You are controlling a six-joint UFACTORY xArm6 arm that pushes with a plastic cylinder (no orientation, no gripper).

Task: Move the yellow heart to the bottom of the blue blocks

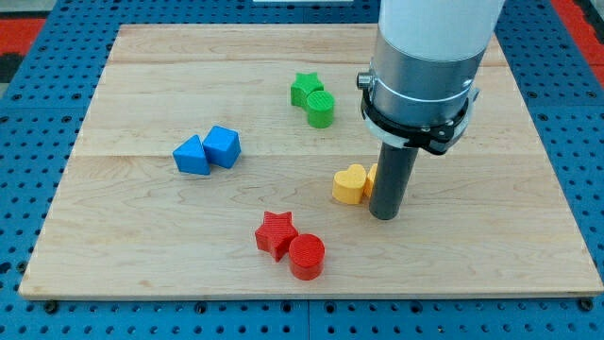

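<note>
1. Light wooden tabletop point(142, 255), plank seams running across the view.
2. Blue perforated base point(28, 123) surrounds it.
3. Red patch point(24, 24) at the view's top left corner.
4. Even lighting, soft shadows.

Yellow heart point(349, 184), blue blocks point(208, 151) (pale wooden board point(142, 236)).

A pale wooden board point(142, 246) carries the blocks; a blue triangle point(192, 156) touches a blue cube point(223, 146) at the view's left; a green star point(304, 89) touches a green cylinder point(321, 109); a red star point(276, 233) touches a red cylinder point(307, 257); a yellow heart point(349, 184) sits beside another yellow block point(371, 177), its shape mostly hidden.
</note>
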